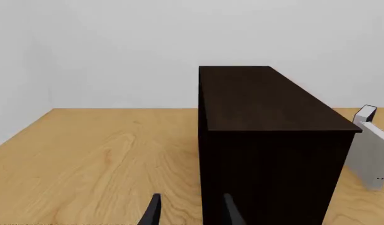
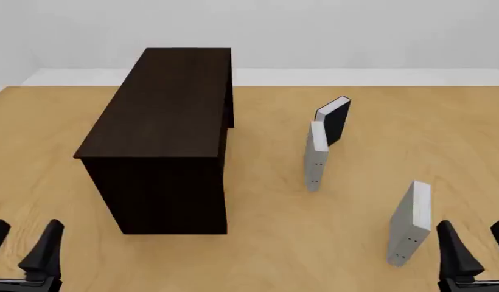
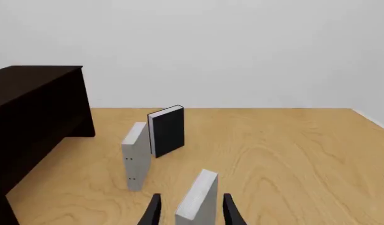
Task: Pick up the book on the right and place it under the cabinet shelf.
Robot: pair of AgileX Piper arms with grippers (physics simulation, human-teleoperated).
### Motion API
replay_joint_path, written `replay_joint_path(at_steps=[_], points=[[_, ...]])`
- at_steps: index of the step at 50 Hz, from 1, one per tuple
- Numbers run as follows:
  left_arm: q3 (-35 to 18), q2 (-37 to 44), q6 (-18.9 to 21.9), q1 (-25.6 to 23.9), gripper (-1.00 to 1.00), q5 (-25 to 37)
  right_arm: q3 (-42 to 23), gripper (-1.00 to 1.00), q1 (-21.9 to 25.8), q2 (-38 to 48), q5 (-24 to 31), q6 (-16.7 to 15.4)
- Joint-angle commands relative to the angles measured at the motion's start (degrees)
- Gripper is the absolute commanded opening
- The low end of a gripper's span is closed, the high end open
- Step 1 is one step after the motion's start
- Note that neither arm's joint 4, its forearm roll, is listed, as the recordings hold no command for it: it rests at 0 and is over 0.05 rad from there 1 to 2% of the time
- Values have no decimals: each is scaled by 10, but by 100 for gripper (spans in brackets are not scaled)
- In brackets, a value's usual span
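Big dark cabinet, three books standing, both arms parked low.

The wood-grain counter carries the near-black boxy cabinet shelf on the left. The book, grey with white pages, stands upright just ahead of the right tool, whose fingers sit apart around nothing; same for the left tool. Only the front and right wrist views show the black book and other grey book clearly.

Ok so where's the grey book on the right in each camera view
Front view: the book stands upright at lower right, beside the right end effector.
Right wrist view: bottom centre, in line with the open fingers.
Left wrist view: not in it.
Shared landmark: the dark cabinet shelf, which all three views show.
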Motion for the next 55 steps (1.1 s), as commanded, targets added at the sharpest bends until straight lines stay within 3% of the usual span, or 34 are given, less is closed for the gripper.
replay_joint_path(at_steps=[1, 6, 15, 20, 22, 24, 27, 30, 32, 35, 37, 39, 42, 44, 45, 47, 50, 52, 55], points=[[-1, -8, 0, 3, 100, 10, -7, 100, -4, 11, 2, -1], [-1, -6, 0, 3, 100, 11, -18, 100, 22, 13, 16, 21], [0, -4, 0, 3, 100, 9, -43, 100, -1, 40, 29, 10], [0, -2, 0, 3, 100, 8, -72, 100, 15, 75, 38, 4], [0, -2, 0, 4, 100, 7, -82, 100, 30, 108, 33, 18], [0, -1, 0, 5, 100, 6, -84, 100, 34, 144, 24, 62], [0, 0, 0, 5, 100, 6, -104, 100, 39, 167, 36, 44], [0, 1, 0, 5, 100, 6, -125, 100, 26, 185, 55, 68], [0, 2, 0, 5, 100, 6, -152, 100, 27, 174, 89, 64], [0, 4, -1, 5, 100, 4, -172, 100, 78, 181, 117, 84], [0, 4, -1, 5, 100, 4, -186, 100, 39, 210, 119, 73], [0, 3, -1, 5, 100, 6, -205, 100, 37, 220, 135, 57], [-1, 1, -1, 5, 100, 7, -229, 100, 41, 223, 160, 66], [0, -1, -1, 5, 100, 8, -248, 100, 1, 285, 171, 80], [-1, -1, -1, 5, 100, 9, -262, 100, 24, 266, 184, 73], [0, -2, -1, 5, 100, 9, -289, 100, 8, 291, 207, 76], [-1, -2, -1, 5, 100, 10, -311, 100, 28, 318, 224, 78], [0, 1, -1, 6, 100, 9, -327, 100, 12, 343, 230, 60], [-1, 2, -1, 6, 100, 9, -350, 100, 18, 368, 244, 88]])
